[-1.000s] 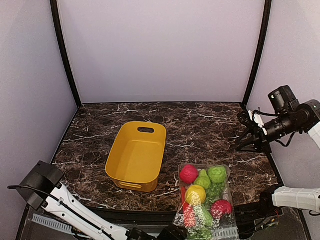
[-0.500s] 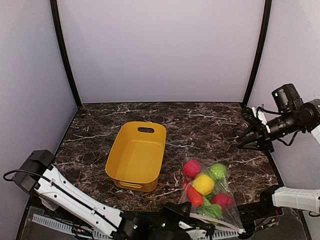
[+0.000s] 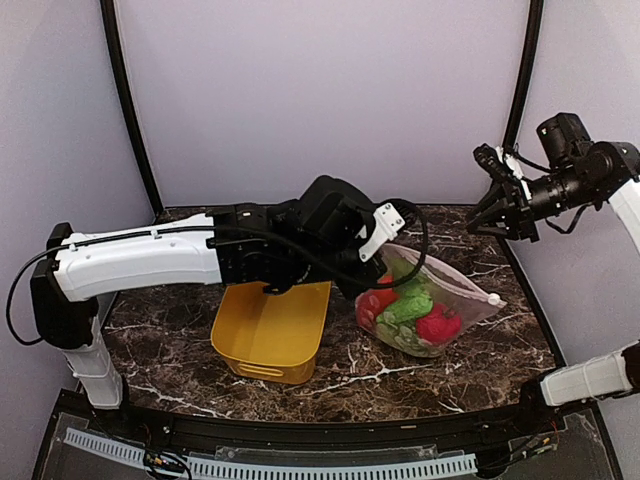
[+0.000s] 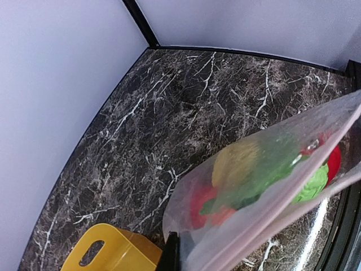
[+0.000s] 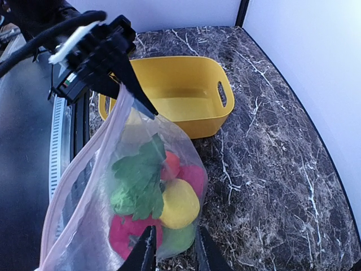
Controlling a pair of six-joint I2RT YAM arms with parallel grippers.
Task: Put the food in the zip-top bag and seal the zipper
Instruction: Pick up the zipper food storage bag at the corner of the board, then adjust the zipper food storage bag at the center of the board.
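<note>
Since the frame half a second ago, the left arm has swung up from the near edge and now reaches across the worktop [image 3: 330, 375], and the zip-top bag [image 3: 458, 288] has gone up with it. It no longer lies flat at the near edge; it hangs over the right half, between the middle and the right edge.

The left gripper [image 5: 144, 104] is clenched on one end of the bag's mouth; the food [image 3: 410, 310] has slid into the low end – I see a yellow lemon [image 5: 179, 202], a red fruit [image 3: 437, 325] and some green leaf [image 5: 141, 169] through the plastic. If the low end touches the worktop, I cannot tell.

The zipper [image 5: 70, 192] runs as a pinkish line along the stretched edge; closed or not, I cannot tell.

The right gripper [image 5: 174, 237] is released, its fingers apart and holding nothing; it hovers high near the far right corner, well apart from the bag.

The yellow tub [image 3: 265, 335] stands just beside the bag – on the side of the left edge, under the left arm.
</note>
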